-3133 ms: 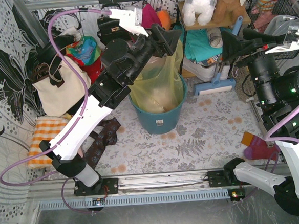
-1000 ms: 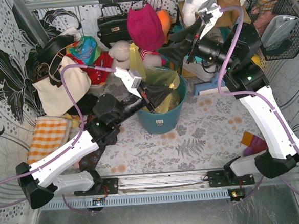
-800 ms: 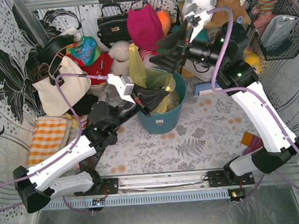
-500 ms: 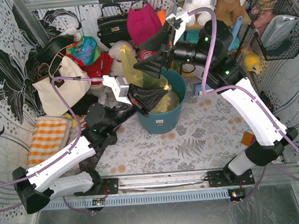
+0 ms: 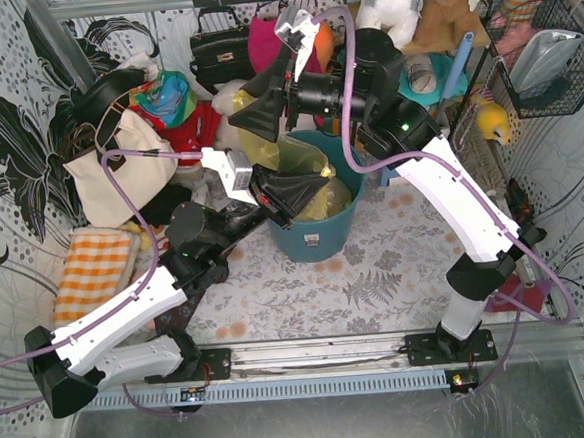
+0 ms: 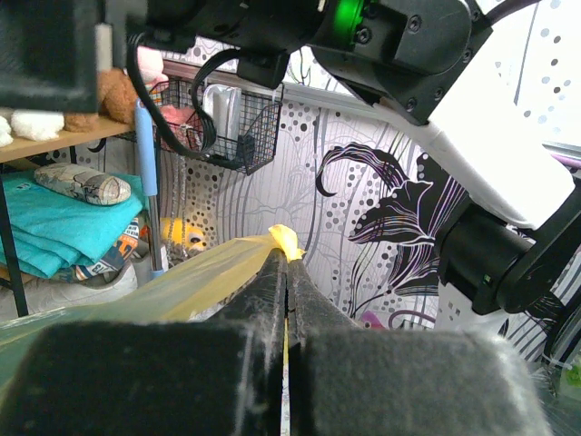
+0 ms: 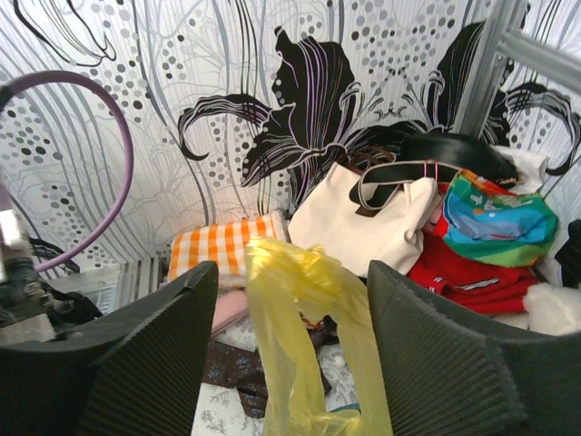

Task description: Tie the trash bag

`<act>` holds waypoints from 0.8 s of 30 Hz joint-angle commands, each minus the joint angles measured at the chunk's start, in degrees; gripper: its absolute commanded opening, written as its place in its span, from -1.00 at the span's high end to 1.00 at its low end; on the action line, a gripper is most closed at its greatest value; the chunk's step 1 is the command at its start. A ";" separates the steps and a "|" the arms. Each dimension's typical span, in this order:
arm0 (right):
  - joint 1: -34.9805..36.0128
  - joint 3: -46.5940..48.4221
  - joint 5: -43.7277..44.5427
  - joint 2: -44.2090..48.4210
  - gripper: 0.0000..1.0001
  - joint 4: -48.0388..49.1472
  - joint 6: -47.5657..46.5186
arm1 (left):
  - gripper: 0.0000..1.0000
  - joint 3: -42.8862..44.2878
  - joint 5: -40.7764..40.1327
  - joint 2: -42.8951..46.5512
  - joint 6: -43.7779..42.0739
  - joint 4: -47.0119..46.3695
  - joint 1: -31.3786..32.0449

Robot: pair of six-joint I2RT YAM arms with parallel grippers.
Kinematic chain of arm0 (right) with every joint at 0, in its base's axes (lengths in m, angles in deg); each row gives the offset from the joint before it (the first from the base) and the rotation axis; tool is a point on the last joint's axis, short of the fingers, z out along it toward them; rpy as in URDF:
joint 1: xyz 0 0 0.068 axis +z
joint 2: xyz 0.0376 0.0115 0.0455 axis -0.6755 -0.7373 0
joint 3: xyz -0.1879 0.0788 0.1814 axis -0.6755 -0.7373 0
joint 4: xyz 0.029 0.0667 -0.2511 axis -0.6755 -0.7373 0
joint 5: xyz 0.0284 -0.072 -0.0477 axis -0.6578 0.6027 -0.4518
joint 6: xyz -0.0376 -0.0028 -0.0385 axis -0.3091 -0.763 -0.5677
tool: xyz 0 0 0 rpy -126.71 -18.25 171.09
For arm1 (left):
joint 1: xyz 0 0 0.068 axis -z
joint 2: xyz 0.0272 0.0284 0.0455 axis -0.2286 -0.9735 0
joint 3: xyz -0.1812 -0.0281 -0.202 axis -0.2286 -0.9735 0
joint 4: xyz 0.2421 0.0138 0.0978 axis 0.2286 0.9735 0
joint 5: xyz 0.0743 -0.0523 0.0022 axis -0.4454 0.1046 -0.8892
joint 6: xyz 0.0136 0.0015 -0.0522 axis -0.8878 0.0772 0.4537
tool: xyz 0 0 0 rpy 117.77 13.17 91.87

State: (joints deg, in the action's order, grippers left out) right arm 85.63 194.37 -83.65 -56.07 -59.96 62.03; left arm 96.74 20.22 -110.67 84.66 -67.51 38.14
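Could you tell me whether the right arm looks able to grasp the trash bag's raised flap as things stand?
Probably yes: the right hand is open, with a yellow flap of the trash bag standing between its fingers and nothing in the way. The left hand pinches another fold.

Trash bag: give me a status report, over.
Left gripper shut on trash bag edge. Right gripper open, jaws astride its raised flap. Bag in teal bucket, no knot seen. Nothing else between the jaws.
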 commanded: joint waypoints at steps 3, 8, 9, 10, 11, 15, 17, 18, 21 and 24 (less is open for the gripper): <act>0.46 0.79 3.50 0.08 -0.05 1.36 -0.15 | 1.00 0.80 -0.07 1.36 -0.05 -2.07 0.14; 0.41 0.65 5.42 -0.05 0.70 2.37 0.27 | 1.00 1.42 -0.32 0.99 -0.14 -2.22 0.11; 0.43 0.71 5.68 -0.02 0.84 2.51 0.61 | 1.00 1.92 -0.56 0.72 -0.33 -2.32 0.13; 0.46 0.94 6.05 -0.01 0.95 2.53 1.03 | 1.00 2.54 -0.78 0.34 -0.67 -2.35 0.15; 0.46 1.04 6.50 0.03 1.00 2.57 1.41 | 1.00 3.57 -0.93 0.03 -1.24 -2.24 0.15; 0.44 1.04 10.22 0.79 1.00 2.28 3.63 | 1.00 9.40 -1.37 -2.62 -5.18 -0.95 0.15; 0.46 1.00 12.79 1.33 1.00 1.81 5.48 | 1.00 13.04 -1.08 -4.56 -7.90 0.65 0.15; 0.46 0.86 13.65 1.57 1.00 1.53 6.28 | 1.00 14.73 -0.79 -5.57 -8.94 1.12 0.15; 0.46 0.33 15.66 2.49 1.00 1.04 8.29 | 1.00 17.63 -0.91 -7.57 -11.25 1.03 0.15; 0.46 -0.89 17.55 3.57 1.00 1.03 8.71 | 1.00 18.80 -0.58 -8.59 -12.13 -0.32 0.15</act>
State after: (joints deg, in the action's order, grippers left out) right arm 85.89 193.98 -70.23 -56.09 -60.23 68.15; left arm 112.95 19.85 -118.23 76.51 -65.43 38.14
